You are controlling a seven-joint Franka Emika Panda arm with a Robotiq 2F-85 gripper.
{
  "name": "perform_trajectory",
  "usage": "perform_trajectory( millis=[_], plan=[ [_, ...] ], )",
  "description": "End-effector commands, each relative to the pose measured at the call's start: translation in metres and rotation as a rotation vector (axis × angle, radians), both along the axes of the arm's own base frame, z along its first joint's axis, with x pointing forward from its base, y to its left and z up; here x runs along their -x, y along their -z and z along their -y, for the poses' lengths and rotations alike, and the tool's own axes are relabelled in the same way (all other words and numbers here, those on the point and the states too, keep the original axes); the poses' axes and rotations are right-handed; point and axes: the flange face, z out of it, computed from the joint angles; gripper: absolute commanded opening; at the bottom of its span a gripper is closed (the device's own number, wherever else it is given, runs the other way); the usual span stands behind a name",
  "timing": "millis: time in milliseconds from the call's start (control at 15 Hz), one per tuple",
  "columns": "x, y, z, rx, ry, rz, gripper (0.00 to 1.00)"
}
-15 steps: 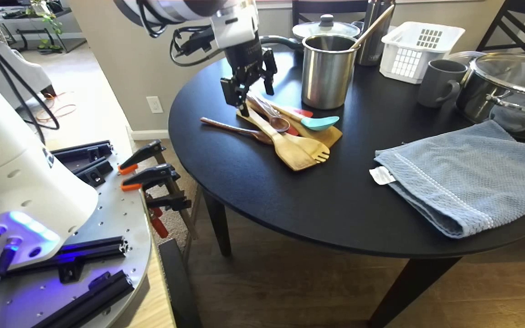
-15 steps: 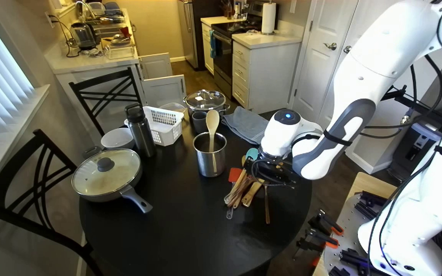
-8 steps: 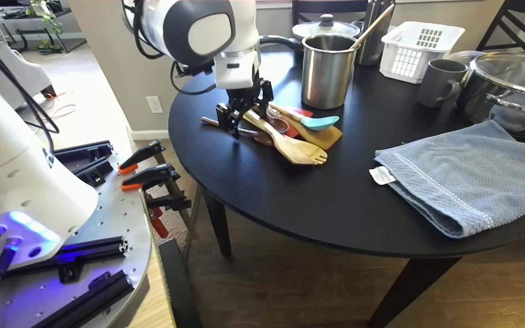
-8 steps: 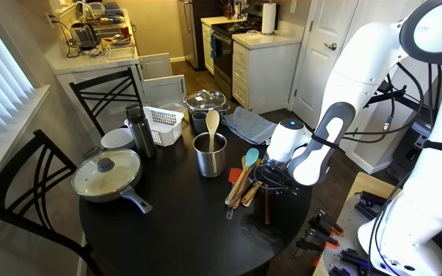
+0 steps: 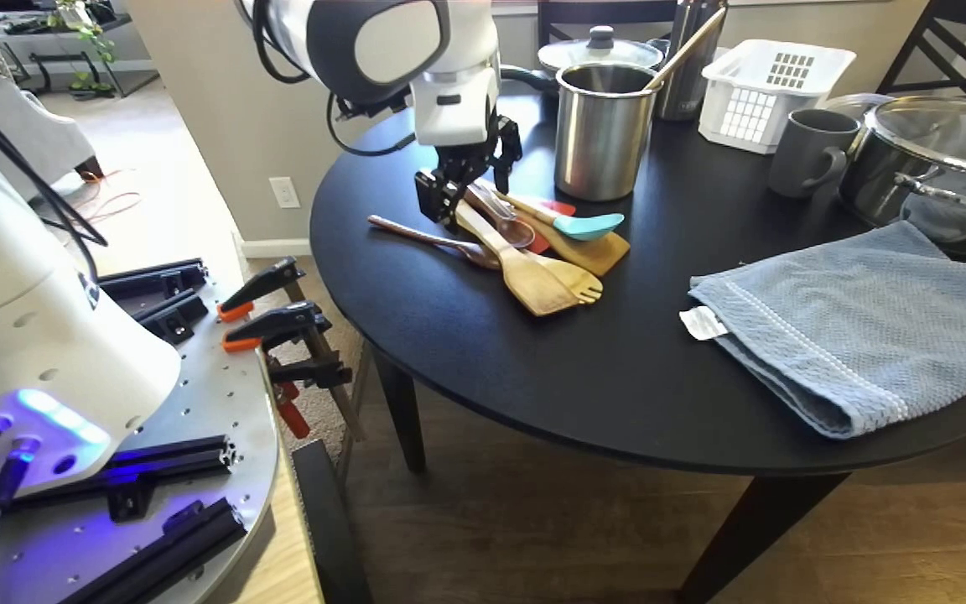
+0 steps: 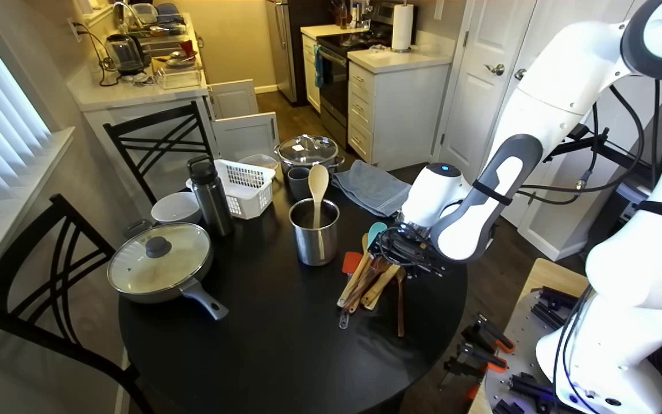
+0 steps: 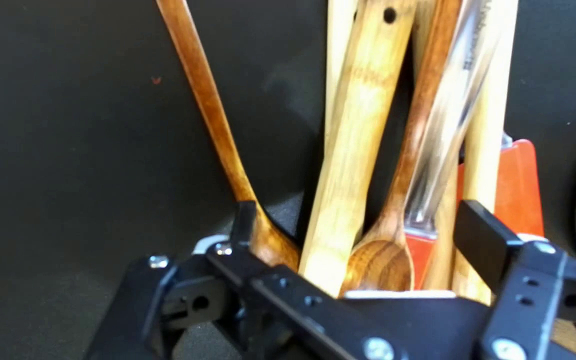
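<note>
1. While we look down through the wrist view, the claw (image 7: 360,215) sits along the bottom of the frame with its fingers (image 7: 485,242) spread wide apart, and we see nothing gripped between them.
2. In the gap, from left to right, we find the handle of a pale spatula (image 7: 353,150), the bowl of a brown spoon (image 7: 380,267) and a clear handle (image 7: 445,130) that leads to a red part; we cannot tell whether the claw touches any of these.
3. The finger at lower left overlaps a second spoon (image 7: 207,95), whose handle slants to the top of the frame, left of centre.
4. In an exterior view, we see these utensils piled near the centre on a dark table (image 5: 617,403), with a turquoise spoon (image 5: 589,226) at the pile's right.
5. Just above the pile in that frame, a steel pot (image 5: 605,143) stands upright, and we notice a wooden spoon (image 6: 318,183) leaning inside it.
6. Toward the right, we have a folded blue towel (image 5: 860,319), a grey mug (image 5: 810,151), a large lidded pot (image 5: 944,172) and, at upper right, a white basket (image 5: 768,109).
7. In an exterior view, a lidded frying pan (image 6: 158,270) rests at the left.
</note>
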Motion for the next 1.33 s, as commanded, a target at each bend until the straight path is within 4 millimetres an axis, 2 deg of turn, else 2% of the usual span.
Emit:
perform_trajectory(
  millis=[0, 400, 800, 1067, 1267],
  plan=[
    [0.004, -0.012, 0.005, 0.029, -0.019, -0.021, 1.00],
    [0.010, -0.018, 0.046, 0.119, 0.067, -0.140, 1.00],
    [0.012, -0.006, 0.060, 0.101, 0.074, -0.229, 1.00],
    [0.008, 0.000, 0.080, 0.097, 0.118, -0.236, 1.00],
    [0.006, 0.002, 0.083, 0.112, 0.121, -0.235, 1.00]
  ],
)
